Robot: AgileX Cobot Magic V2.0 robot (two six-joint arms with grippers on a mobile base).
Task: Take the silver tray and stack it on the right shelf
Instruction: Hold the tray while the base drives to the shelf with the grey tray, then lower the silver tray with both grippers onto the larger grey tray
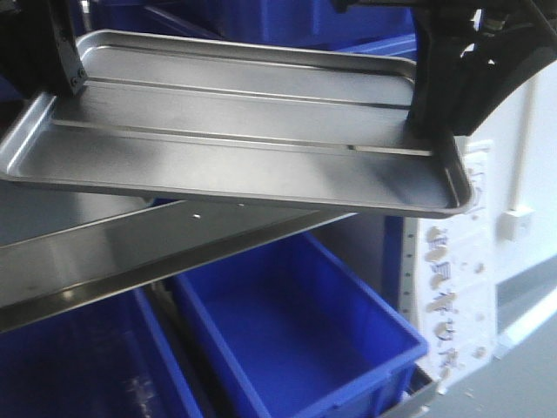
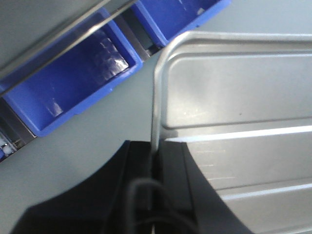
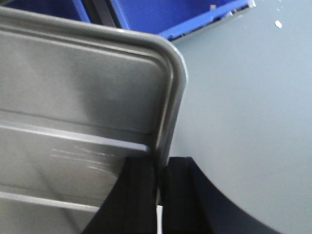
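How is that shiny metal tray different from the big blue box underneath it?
The shiny rectangular steel tray is shallow, with a low rim and two ribs; the blue plastic bin is deep-walled. The tray hangs in the air, clamped at its ends by the left gripper and right gripper; the bin sits below it. Both are rectangular, open-topped and look empty.

Left gripper, black jaws closed on one end rim of the silver tray, right gripper closed likewise on the opposite end rim
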